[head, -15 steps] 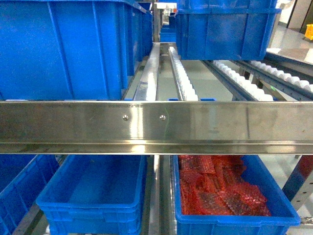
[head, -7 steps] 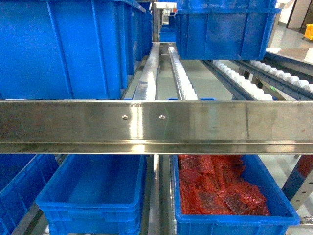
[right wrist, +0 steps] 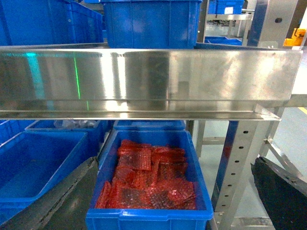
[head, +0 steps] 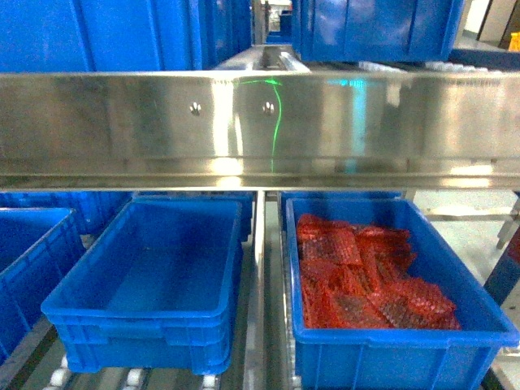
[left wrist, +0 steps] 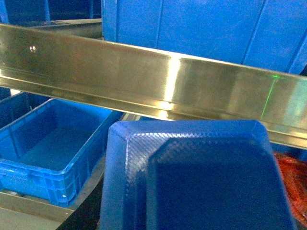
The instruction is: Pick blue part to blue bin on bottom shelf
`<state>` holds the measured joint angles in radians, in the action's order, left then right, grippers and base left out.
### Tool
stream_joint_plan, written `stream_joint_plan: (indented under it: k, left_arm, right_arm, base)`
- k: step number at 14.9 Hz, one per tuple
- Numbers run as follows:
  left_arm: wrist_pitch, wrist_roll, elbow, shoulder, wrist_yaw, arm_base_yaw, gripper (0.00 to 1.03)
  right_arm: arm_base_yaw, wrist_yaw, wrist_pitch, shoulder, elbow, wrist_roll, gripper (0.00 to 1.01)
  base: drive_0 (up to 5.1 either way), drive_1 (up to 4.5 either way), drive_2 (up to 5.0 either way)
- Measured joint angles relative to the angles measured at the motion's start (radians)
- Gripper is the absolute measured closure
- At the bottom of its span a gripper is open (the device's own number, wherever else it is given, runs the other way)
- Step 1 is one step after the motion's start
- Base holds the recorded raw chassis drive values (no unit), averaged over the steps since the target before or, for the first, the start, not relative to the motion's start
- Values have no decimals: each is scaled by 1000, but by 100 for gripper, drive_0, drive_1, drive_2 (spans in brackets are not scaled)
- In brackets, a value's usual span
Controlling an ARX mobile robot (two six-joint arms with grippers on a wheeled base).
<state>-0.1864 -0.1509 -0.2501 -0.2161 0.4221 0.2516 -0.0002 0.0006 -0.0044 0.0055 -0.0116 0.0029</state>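
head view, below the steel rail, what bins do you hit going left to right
partly cut-off blue bin at the left edge → empty blue bin → blue bin of red mesh-wrapped pieces

blue part (left wrist: 201, 177): textured tray, close under left wrist camera | blue bin (head: 150, 284): empty, below steel rail (head: 260, 122)
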Motion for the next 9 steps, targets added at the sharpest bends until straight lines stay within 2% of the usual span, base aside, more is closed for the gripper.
stream_joint_plan:
  k: [9]
  left_arm:
    - [0,0,0,0,0,0,60]
  right_arm:
    - [0,-1,0,0,0,-1,3]
  base:
    - [0,0,0]
